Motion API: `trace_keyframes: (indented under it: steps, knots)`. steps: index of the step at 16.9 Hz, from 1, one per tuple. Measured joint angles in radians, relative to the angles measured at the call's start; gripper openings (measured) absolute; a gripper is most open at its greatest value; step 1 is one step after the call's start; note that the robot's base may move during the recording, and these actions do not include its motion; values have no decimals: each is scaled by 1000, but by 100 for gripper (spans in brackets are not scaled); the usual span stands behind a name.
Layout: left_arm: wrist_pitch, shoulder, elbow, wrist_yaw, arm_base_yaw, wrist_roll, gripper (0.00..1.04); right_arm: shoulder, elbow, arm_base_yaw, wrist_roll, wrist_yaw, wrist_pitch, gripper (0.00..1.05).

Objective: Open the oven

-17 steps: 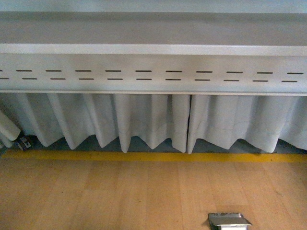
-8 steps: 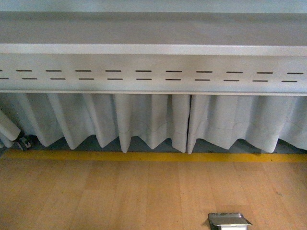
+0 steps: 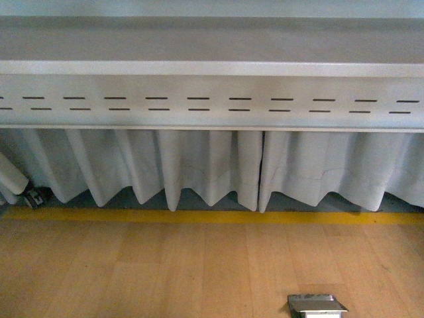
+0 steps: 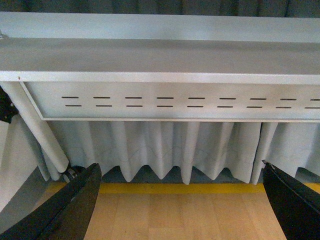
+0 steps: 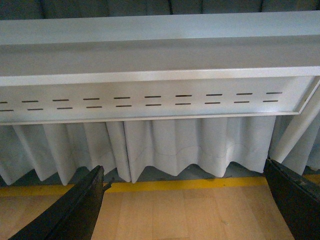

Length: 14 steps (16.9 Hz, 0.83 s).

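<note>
The oven is out of view in all three views. My left gripper [image 4: 182, 210] is open and empty; its black fingers [image 4: 65, 210] show at both sides of the left wrist view over the wooden floor. My right gripper [image 5: 185, 207] is open and empty too, its black fingers [image 5: 75, 212] wide apart over the same floor. Neither gripper shows in the front view.
A grey table [image 3: 212, 93] with a slotted apron spans the front view, with white pleated curtain [image 3: 212, 165] under it. A yellow tape line [image 3: 212, 216] crosses the wooden floor [image 3: 165, 271]. A metal floor box [image 3: 316, 305] lies at the near right. A table leg [image 4: 35, 130] slants at the left.
</note>
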Motion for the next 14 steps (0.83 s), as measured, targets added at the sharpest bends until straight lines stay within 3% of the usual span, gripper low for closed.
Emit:
trace_keyframes:
  steps: [14]
  knots:
    - [2, 0, 0, -1, 0, 0, 98, 0, 0, 0, -1, 0, 2, 98]
